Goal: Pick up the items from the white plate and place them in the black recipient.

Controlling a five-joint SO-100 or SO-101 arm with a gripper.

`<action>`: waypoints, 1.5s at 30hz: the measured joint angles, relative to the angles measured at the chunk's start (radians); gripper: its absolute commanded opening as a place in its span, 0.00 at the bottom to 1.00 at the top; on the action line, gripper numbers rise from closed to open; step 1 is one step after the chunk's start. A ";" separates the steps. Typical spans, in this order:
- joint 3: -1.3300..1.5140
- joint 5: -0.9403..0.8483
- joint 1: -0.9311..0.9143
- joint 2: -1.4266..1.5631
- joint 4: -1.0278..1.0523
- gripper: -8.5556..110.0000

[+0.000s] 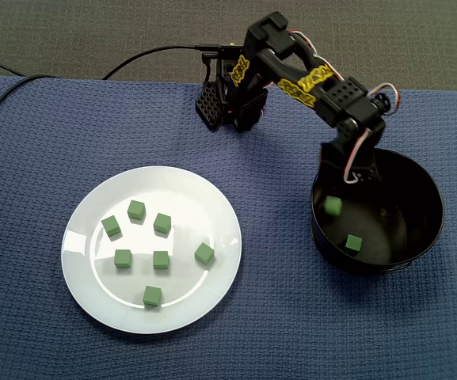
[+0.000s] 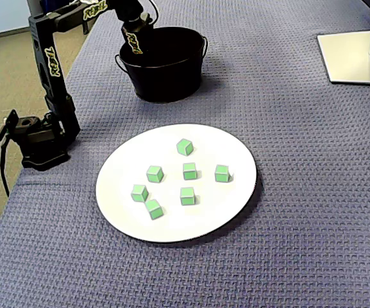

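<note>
Several green cubes point(image 1: 160, 259) lie spread on the white plate point(image 1: 93, 285), which also appears in the other fixed view as the white plate point(image 2: 236, 199) with the cubes point(image 2: 189, 171). The black bucket point(image 1: 430, 206) stands at the right. One green cube point(image 1: 354, 244) rests on its floor. Another green cube point(image 1: 333, 207) shows slightly blurred near the left inner wall, just beyond my gripper point(image 1: 345, 188). The gripper reaches down into the bucket point(image 2: 165, 83) from the arm. Its fingers merge with the dark interior, so I cannot see how the jaws stand.
The arm's base point(image 2: 40, 138) sits at the mat's edge, with a cable trailing off beside it. A white monitor foot point(image 2: 358, 54) stands at the far right of that fixed view. A blue woven mat point(image 1: 276, 317) covers the table.
</note>
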State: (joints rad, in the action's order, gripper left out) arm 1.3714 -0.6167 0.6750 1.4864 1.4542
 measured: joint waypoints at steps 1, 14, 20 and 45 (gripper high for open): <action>-0.026 0.000 -0.034 0.025 0.017 0.45; -0.051 0.051 -0.868 0.204 0.032 0.39; 0.267 0.051 -0.943 0.163 -0.230 0.38; 0.568 -0.247 -0.862 -0.060 -0.776 0.30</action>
State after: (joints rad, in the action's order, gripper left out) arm 1.9390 -0.8636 -0.1871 1.4266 0.6780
